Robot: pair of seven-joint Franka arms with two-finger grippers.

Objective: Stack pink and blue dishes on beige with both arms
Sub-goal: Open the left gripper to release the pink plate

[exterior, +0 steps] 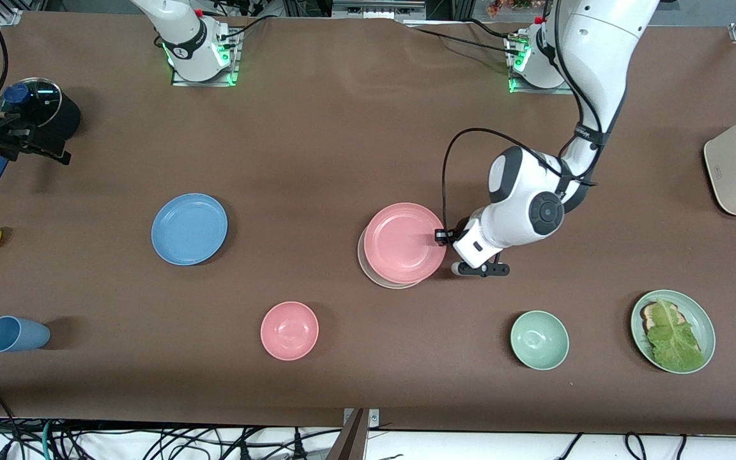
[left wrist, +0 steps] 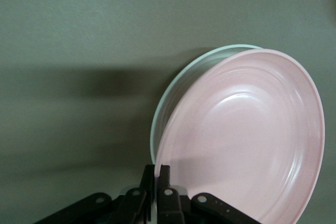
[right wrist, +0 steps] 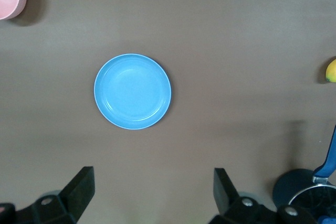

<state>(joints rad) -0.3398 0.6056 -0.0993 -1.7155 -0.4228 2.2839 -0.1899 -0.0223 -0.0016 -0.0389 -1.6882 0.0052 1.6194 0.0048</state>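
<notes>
Beige plate (exterior: 374, 273) shows only as a thin crescent along the front-camera side and right-arm side of the pink plate (exterior: 404, 242), which is held above it, slightly off-centre; in the left wrist view the lower dish appears as a pale rim (left wrist: 173, 95) around the pink plate (left wrist: 247, 140). Left gripper (exterior: 443, 237), low over the table, pinches the pink plate's edge at the side toward the left arm's end, its fingers (left wrist: 164, 192) closed narrowly on the rim. Most of the right arm is cut off at the top of the front view, and its gripper appears at the left edge. Right wrist view shows the right gripper (right wrist: 152, 195) with fingers (right wrist: 79, 187) spread wide, holding nothing, high over the table. Blue plate (exterior: 189, 229) lies flat and untouched toward the right arm's end of the table, well apart from the other two plates, seen beneath the open jaws (right wrist: 132, 91).
</notes>
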